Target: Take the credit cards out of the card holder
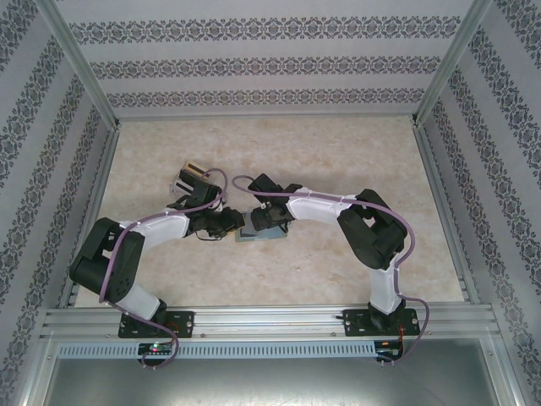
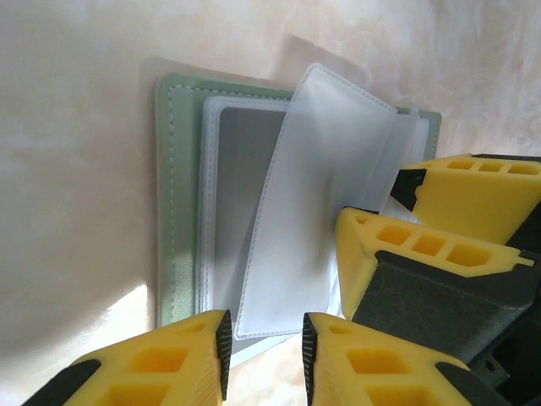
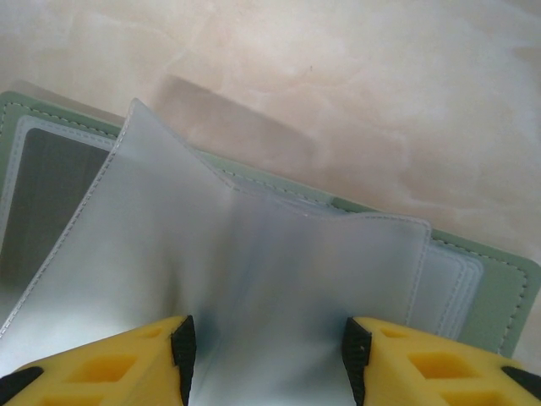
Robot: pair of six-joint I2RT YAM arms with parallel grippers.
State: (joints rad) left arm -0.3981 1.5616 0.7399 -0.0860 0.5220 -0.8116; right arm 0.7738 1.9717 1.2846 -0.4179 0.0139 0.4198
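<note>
Left end effector (image 2: 264, 355) nearest lens: jaws narrowly apart, nothing between them. Just ahead of its tips the card holder (image 2: 177, 211) lies open on the desk (image 2: 76, 169), clear sleeve (image 2: 321, 186) fanned up. Grey card (image 2: 241, 186) sits pocketed left of that sleeve. Right end effector (image 3: 266, 355) part shut, over the sleeve. Judgement: right steadies the sleeve; left should pinch card, not film, and draw slowly.

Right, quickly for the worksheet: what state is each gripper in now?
Left gripper: open, no grip visible, tips at the edge of the frosted sleeve.
Right gripper: part shut, over that sleeve.
</note>
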